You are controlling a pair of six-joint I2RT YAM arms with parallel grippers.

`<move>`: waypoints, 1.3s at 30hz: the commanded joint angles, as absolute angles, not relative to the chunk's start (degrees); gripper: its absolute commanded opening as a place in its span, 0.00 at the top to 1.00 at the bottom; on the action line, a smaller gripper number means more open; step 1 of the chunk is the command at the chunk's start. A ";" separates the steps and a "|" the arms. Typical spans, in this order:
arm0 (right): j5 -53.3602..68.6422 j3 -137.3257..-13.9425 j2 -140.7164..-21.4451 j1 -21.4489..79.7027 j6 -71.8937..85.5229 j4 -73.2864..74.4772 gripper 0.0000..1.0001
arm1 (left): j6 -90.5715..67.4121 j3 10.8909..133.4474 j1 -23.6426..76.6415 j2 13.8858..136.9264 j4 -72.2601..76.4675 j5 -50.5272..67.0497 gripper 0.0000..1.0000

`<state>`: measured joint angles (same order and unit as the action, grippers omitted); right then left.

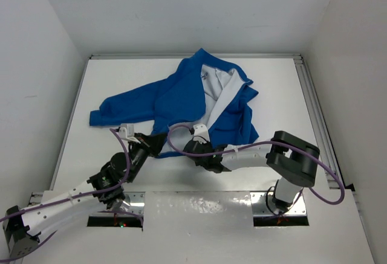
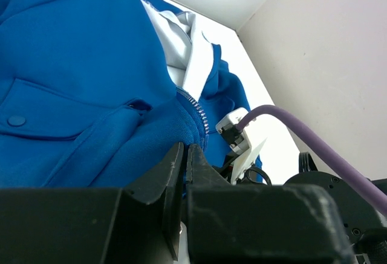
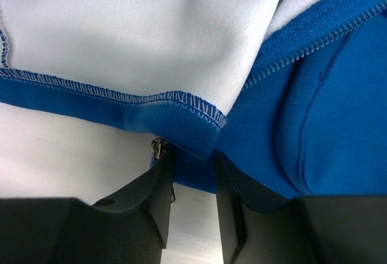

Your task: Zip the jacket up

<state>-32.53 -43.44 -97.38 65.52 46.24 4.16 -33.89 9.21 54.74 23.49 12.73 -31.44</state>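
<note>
The bright blue jacket [image 1: 181,95] lies spread on the white table [image 1: 278,95], front open, with the white lining [image 1: 219,89] showing. My left gripper [image 1: 156,144] is at the bottom hem of the left front panel. In the left wrist view its jaws [image 2: 186,149] are shut on the blue fabric [image 2: 91,64], just below the zipper teeth [image 2: 196,110]. My right gripper [image 1: 192,148] is at the hem of the other panel. In the right wrist view it [image 3: 192,158] is open, with the hem corner [image 3: 193,125] between the fingers. The small metal zipper pull [image 3: 158,149] is at the left fingertip.
White walls enclose the table on the left, back and right. A metal rail [image 1: 314,107] runs along the right edge. The right arm's elbow [image 1: 295,155] and purple cable [image 1: 329,185] sit at the near right. The right wrist camera and cable [image 2: 242,128] show close by in the left wrist view.
</note>
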 commanded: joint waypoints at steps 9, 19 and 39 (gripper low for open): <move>-29.71 -37.71 -96.42 65.92 51.77 2.90 0.93 | -34.45 10.19 54.58 23.73 14.15 -31.82 1.00; -30.24 -32.10 -86.76 66.27 51.42 -1.91 1.00 | -34.98 9.14 54.58 24.52 16.26 -30.85 1.00; -31.90 -40.06 -86.83 66.97 46.32 9.05 0.67 | -34.80 9.84 54.58 25.75 15.83 -29.79 1.00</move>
